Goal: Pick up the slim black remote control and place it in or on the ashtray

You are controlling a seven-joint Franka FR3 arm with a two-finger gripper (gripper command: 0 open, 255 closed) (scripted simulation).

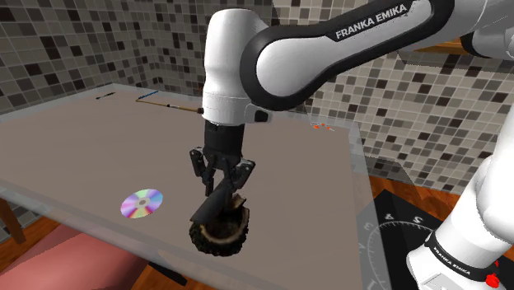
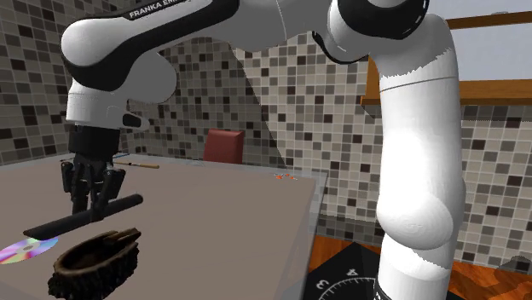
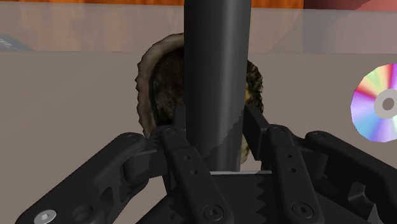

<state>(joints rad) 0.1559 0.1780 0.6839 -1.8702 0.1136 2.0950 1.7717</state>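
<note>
A slim black remote (image 1: pixel 216 200) (image 2: pixel 51 226) (image 3: pixel 216 63) hangs in my gripper (image 1: pixel 222 185) (image 2: pixel 92 200) (image 3: pixel 217 121), whose fingers are shut on its sides. It lies roughly level, just above a dark, rough-rimmed ashtray (image 1: pixel 221 235) (image 2: pixel 94 256) (image 3: pixel 156 83) that sits on the grey table (image 1: pixel 272 156) near the front edge. In the second exterior view a small gap shows between the remote and the ashtray's rim. Much of the bowl is hidden behind the remote in the wrist view.
A shiny CD (image 1: pixel 142 203) (image 2: pixel 26 250) (image 3: pixel 378 105) lies on the table beside the ashtray. A thin pencil-like stick (image 1: pixel 169 105) lies at the far side, with small orange bits (image 1: pixel 321 126) near the far corner. A red chair (image 2: pixel 223 145) stands behind the table.
</note>
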